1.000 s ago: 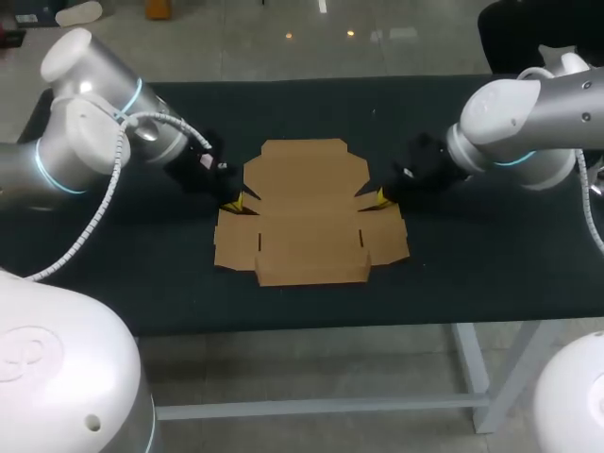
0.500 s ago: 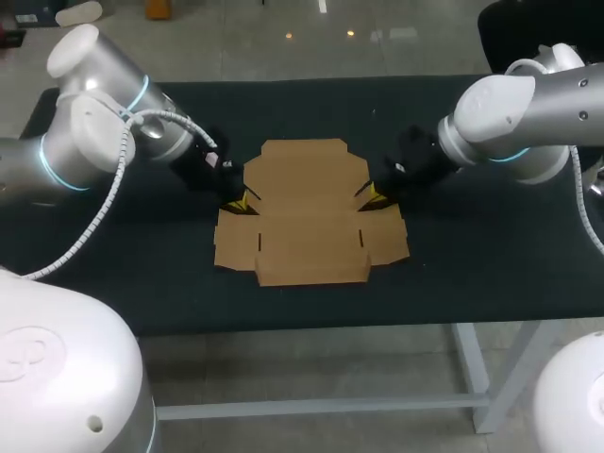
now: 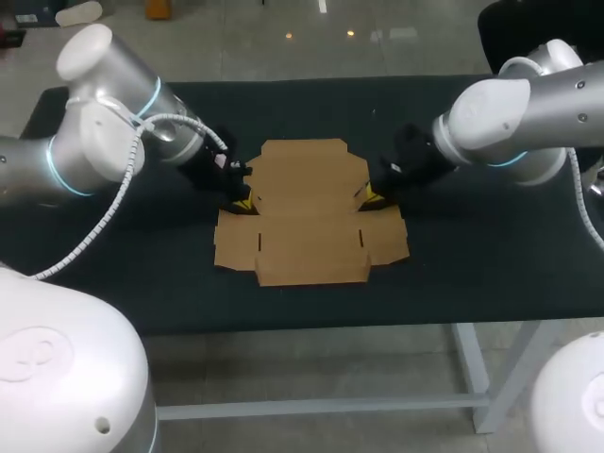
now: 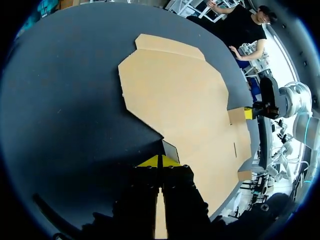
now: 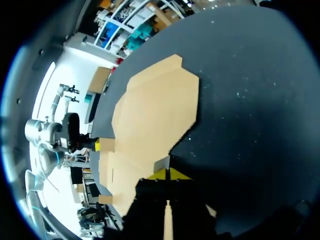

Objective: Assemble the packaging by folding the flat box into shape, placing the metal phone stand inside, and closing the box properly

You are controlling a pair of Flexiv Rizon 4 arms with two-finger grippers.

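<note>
The flat brown cardboard box point(image 3: 307, 212) lies unfolded in the middle of the black table. My left gripper point(image 3: 243, 203) is shut, its yellow tips down at the notch in the box's left edge. My right gripper point(image 3: 370, 197) is also shut, with its tips at the matching notch on the right edge. In the left wrist view the closed tips point(image 4: 159, 161) touch the cardboard point(image 4: 185, 100) at the notch corner, and my other gripper point(image 4: 248, 113) shows across the sheet. The right wrist view mirrors this: closed tips point(image 5: 167, 174) at the cardboard point(image 5: 150, 115). No phone stand is in view.
The black tabletop point(image 3: 472, 255) surrounds the box on all sides, with bare cloth in front of it and behind it. Nothing else lies on the table.
Both arms have shifted inward: the left gripper moved right and the right gripper moved left, bringing their tips onto the box's side notches. The box itself has not moved.
</note>
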